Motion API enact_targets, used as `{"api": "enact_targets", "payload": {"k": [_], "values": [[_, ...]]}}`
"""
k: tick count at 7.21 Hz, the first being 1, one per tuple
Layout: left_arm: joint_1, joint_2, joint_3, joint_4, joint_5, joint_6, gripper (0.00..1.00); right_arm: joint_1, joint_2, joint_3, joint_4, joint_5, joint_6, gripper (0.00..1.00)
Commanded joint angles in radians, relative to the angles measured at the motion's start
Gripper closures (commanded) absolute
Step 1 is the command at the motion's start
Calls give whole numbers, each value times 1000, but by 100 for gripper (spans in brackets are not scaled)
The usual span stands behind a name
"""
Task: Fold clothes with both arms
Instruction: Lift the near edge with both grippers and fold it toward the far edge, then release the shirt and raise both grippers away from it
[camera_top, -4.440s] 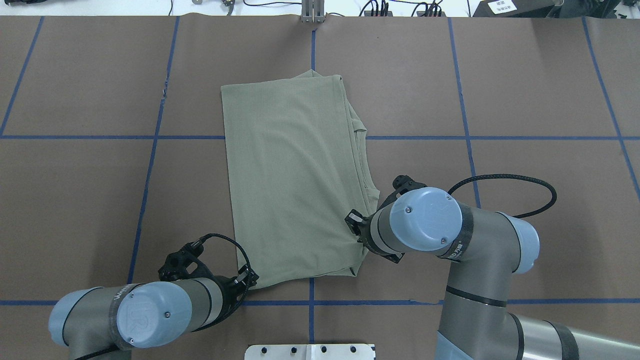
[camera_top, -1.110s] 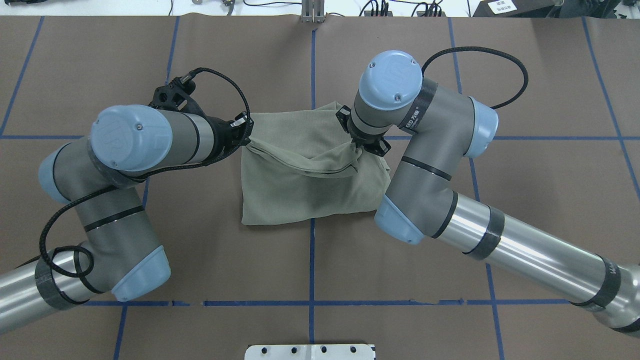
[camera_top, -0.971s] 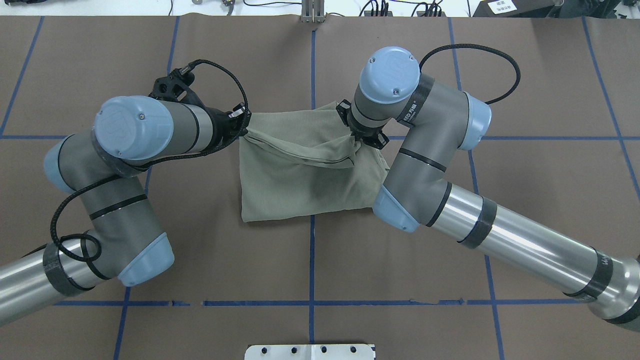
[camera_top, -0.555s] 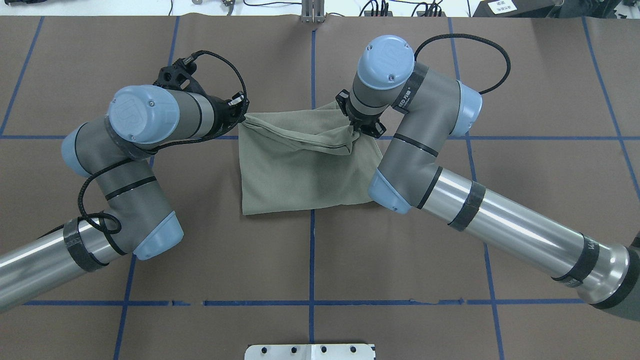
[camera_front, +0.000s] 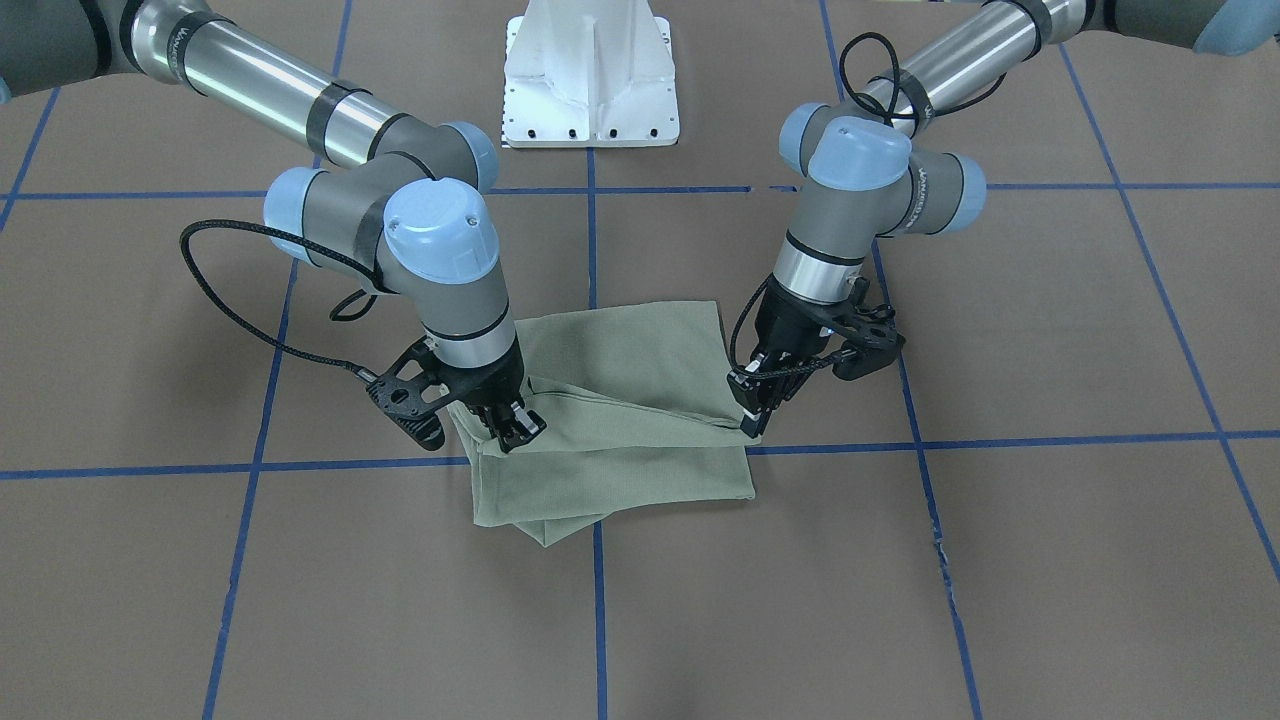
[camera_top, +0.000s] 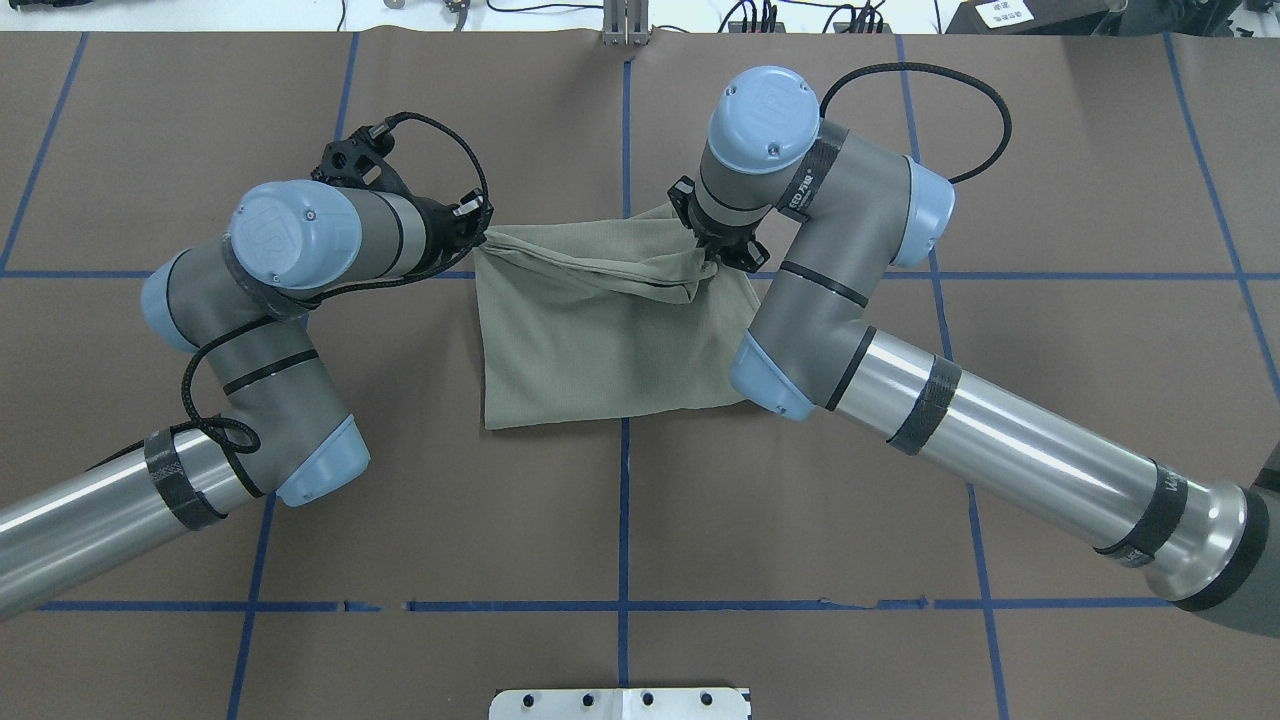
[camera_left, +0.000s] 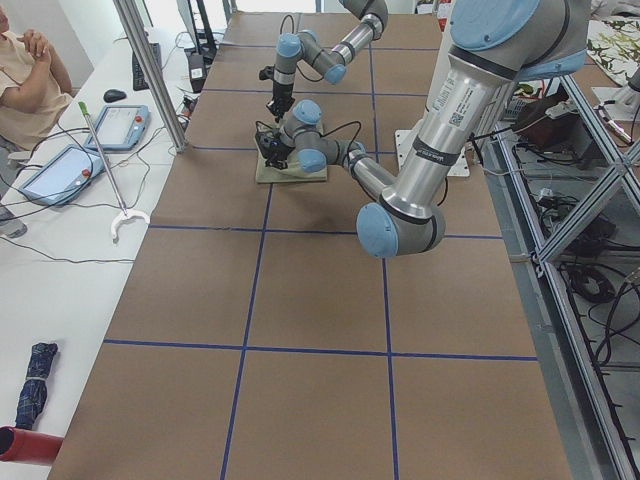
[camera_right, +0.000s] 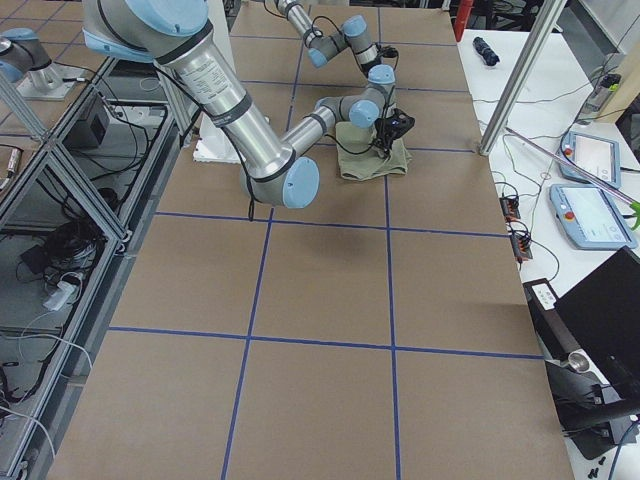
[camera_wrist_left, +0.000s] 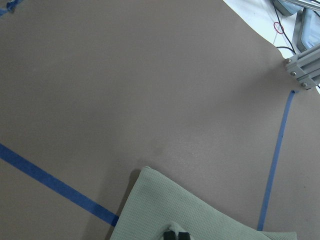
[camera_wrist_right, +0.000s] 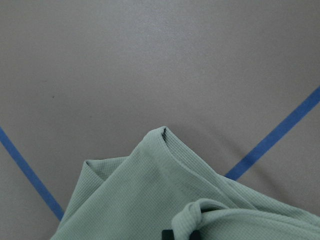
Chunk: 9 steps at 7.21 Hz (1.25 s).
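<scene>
Two shirt (camera_top: 600, 350) corners seem pinched between fingers (camera_front: 515, 428).

We look steeply down on the table (camera_top: 400, 500) from its near and far sides, along it from its left and right ends, and closely from the left arm (camera_top: 265, 365) and right arm (camera_top: 1000, 440), all sharing the shirt (camera_top: 600, 350).

The left gripper (camera_top: 480, 228) and the right gripper (camera_top: 714, 262) are now much nearer the far edge of the table than before. They bring the near edge of the shirt (camera_top: 600, 350) up and over with them. The shirt is now doubled over and looks half as long.
</scene>
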Motion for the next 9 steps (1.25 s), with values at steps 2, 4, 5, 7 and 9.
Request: {"api": "enact_targets", "payload": {"k": [2, 4, 5, 7, 9], "values": [[-87, -29, 182, -136, -2, 187, 39, 135, 6, -211, 199, 143, -280, 0], [-89, -40, 181, -139, -4, 192, 37, 188, 23, -217, 211, 210, -289, 0], [-101, -38, 180, -139, -26, 201, 38, 188, 23, -215, 211, 211, -291, 0], [-181, -15, 159, -135, -210, 407, 37, 253, -21, -180, 206, 280, -376, 0], [-312, 90, 102, -127, -368, 759, 33, 378, -193, -76, 201, 358, -631, 0]]}}
